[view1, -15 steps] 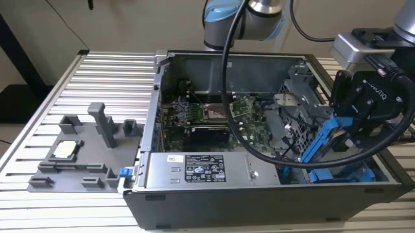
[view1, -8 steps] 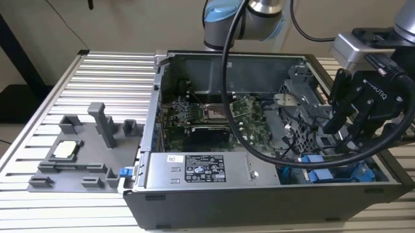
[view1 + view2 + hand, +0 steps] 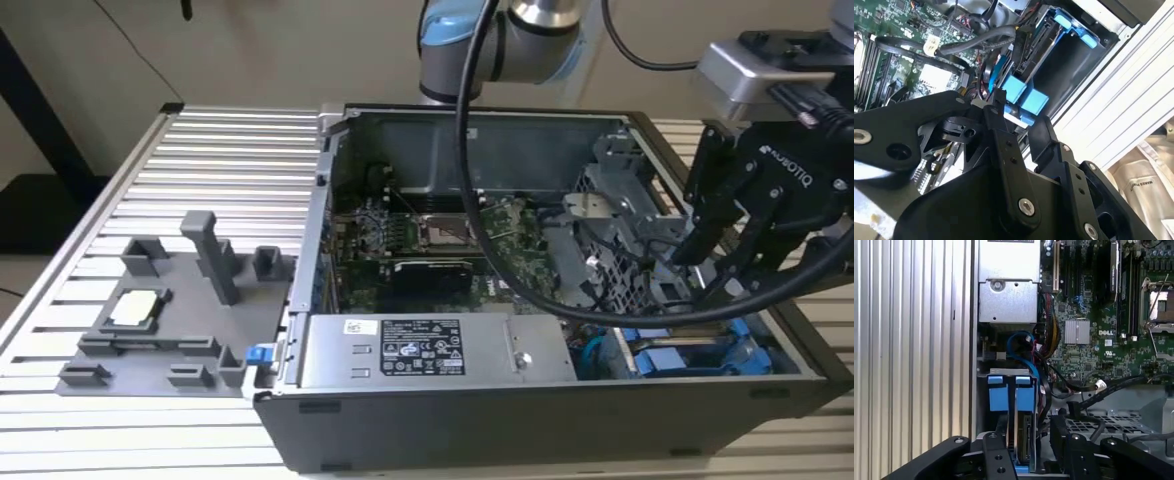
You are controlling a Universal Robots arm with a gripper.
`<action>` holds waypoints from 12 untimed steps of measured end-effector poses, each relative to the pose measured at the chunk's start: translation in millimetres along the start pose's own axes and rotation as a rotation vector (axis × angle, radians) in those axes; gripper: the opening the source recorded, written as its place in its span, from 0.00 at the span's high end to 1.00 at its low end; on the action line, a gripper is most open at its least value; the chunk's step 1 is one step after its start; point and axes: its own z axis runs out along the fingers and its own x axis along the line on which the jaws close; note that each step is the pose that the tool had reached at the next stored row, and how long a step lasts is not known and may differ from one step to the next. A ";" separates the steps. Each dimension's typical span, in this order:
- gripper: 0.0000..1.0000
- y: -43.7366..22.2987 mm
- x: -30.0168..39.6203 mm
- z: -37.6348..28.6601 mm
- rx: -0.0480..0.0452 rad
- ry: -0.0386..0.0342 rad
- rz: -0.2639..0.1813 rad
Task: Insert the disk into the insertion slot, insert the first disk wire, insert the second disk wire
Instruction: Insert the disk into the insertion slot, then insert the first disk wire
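Note:
The disk (image 3: 1025,439) stands on edge in the insertion slot (image 3: 1004,372), a grey metal bay at the case's near corner on the exterior view's right. Its silver-grey side and bright blue carrier tabs (image 3: 1024,393) show in the first wrist view. The tabs (image 3: 1015,91) also sit just past my fingertips in the second wrist view. My gripper (image 3: 1029,434) (image 3: 1019,122) (image 3: 714,285) hangs low over the bay, open, one black finger (image 3: 1001,432) on each side of the disk with a dark gap at both. A blue wire (image 3: 1019,340) loops from behind the bay.
The open computer case (image 3: 320,300) lies on a ribbed aluminium table (image 3: 214,150). A silver power supply (image 3: 414,350) sits beside the bay, with the motherboard (image 3: 1094,340) behind it. Black cables with a white plug (image 3: 1099,385) cross a perforated cage. A grey fixture (image 3: 174,300) stands on the exterior view's left.

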 end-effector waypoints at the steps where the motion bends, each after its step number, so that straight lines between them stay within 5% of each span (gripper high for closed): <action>1: 0.53 0.2 -0.2 -0.2 0.0111 0.0006 0.000; 12: 0.53 4.6 -2.9 0.4 0.2063 0.0004 -0.004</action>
